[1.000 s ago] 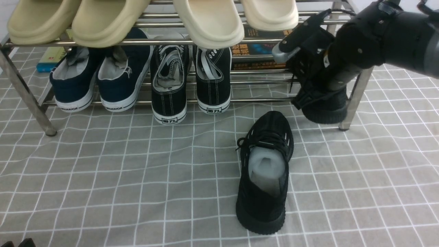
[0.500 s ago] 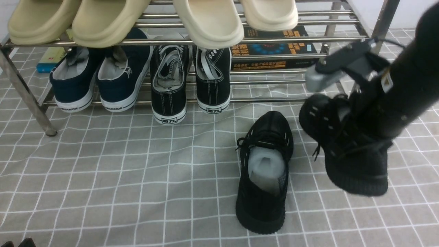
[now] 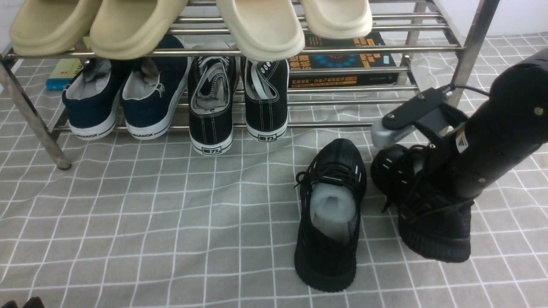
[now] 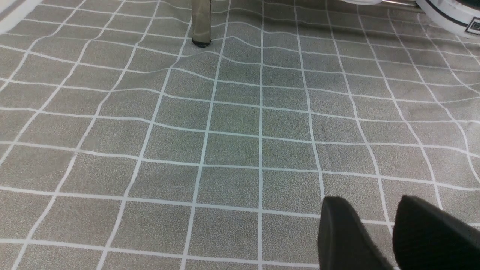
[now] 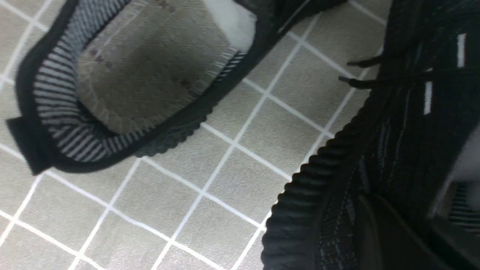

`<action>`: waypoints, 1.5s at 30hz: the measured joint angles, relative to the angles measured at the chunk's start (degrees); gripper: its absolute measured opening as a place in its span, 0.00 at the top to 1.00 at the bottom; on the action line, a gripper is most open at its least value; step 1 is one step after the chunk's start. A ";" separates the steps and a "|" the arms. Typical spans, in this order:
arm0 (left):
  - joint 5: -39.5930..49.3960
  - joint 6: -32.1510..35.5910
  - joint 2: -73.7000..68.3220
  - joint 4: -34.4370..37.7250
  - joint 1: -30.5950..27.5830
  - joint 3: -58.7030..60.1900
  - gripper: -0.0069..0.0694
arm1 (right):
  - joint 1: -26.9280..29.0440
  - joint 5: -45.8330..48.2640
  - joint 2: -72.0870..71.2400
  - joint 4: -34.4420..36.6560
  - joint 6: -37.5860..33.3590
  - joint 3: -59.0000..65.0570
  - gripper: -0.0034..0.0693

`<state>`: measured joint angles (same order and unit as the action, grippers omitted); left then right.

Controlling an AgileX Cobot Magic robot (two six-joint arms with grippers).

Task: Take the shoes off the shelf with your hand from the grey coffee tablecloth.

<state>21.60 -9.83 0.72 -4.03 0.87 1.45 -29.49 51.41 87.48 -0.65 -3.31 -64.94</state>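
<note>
Right gripper (image 3: pixel 400 152) clamping second shoe (image 3: pixel 432 222), shoe hanging tilted. Step requiring levelling beside first shoe (image 3: pixel 332 218) on cloth (image 3: pixel 171 214); opening only once sole is resting flat.

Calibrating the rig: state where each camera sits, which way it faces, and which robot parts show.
Front: between the arms, facing forward and down at the shoe rack and grid cloth; right arm shows, right pincer gripping the held sneaker.
Left wrist: over cloth, facing a rack leg; left pincer tips apart.
Right wrist: down onto the set-down sneaker, held sneaker alongside; both fingers show.
Shared: front and right wrist both see both sneakers.
</note>
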 joint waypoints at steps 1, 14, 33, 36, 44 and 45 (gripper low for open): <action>0.00 0.00 0.00 0.00 0.00 0.00 0.59 | 0.00 -0.05 -0.01 0.00 0.00 0.00 0.93; 0.00 0.00 0.00 0.00 0.00 0.00 0.59 | 0.00 -1.91 4.36 10.87 0.00 -0.05 0.61; 0.00 0.00 0.00 0.00 0.00 0.00 0.59 | 0.00 4.80 -34.00 10.55 -0.24 8.57 0.97; 0.00 0.00 0.00 0.00 0.00 0.00 0.59 | 0.00 -5.66 -42.05 10.49 -0.24 18.49 0.97; 0.00 0.00 0.00 0.00 0.00 0.00 0.59 | 0.00 -39.73 -48.67 11.70 -0.24 41.28 0.97; 0.00 0.00 0.00 0.00 0.00 0.00 0.59 | 0.00 -40.21 -48.67 11.70 -0.24 41.66 0.97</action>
<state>21.60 -9.83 0.72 -4.03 0.87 1.45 -29.49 11.20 38.81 11.05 -3.55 -23.28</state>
